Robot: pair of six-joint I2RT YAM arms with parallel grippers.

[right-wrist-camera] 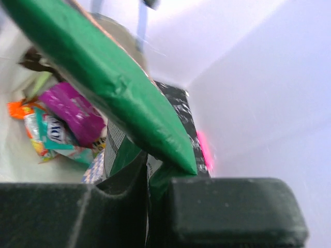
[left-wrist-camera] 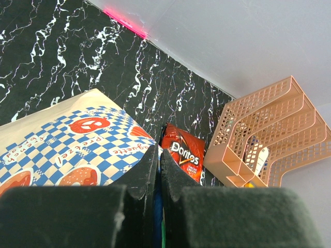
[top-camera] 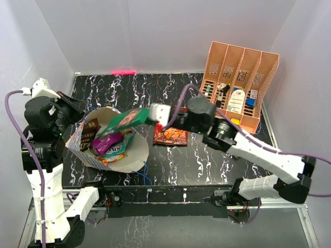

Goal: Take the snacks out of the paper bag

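The paper bag (top-camera: 132, 155) lies open on the left of the table, its checked outside (left-wrist-camera: 77, 150) in the left wrist view. Inside are a purple packet (top-camera: 107, 142), a teal one (top-camera: 117, 150), an orange one (top-camera: 103, 159) and a dark brown one (top-camera: 89, 129). My right gripper (top-camera: 155, 114) is shut on a green packet (top-camera: 128, 119) and holds it above the bag's mouth; it also shows in the right wrist view (right-wrist-camera: 111, 77). My left gripper (left-wrist-camera: 158, 170) is shut on the bag's blue cord handle at its far left rim. A red-brown chip bag (top-camera: 170, 136) lies on the table right of the bag.
A salmon-orange slotted file rack (top-camera: 239, 88) with small bottles and a yellow block stands at the back right. White walls close in the table on three sides. A blue cord (top-camera: 147, 179) hangs over the table's front edge.
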